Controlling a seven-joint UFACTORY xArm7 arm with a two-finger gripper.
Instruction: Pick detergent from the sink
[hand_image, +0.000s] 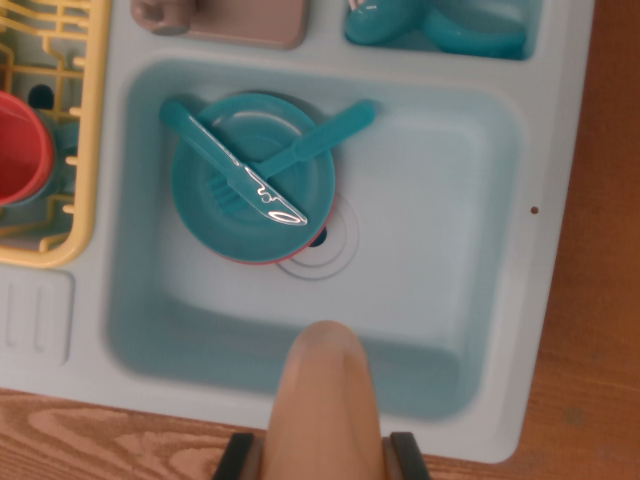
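You have open room over the wrist view's right half of the pale blue plastic sink basin, bare down to its floor. On the left half, a round teal plate blocks the way, with a teal-handled knife and teal fork crossed on it. A yellow wire dish rack crowds the left rim.

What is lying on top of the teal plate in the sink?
A teal knife and fork lie crossed on the plate. A reddish edge peeks from under it; what that is stays hidden, and the drain is partly covered.
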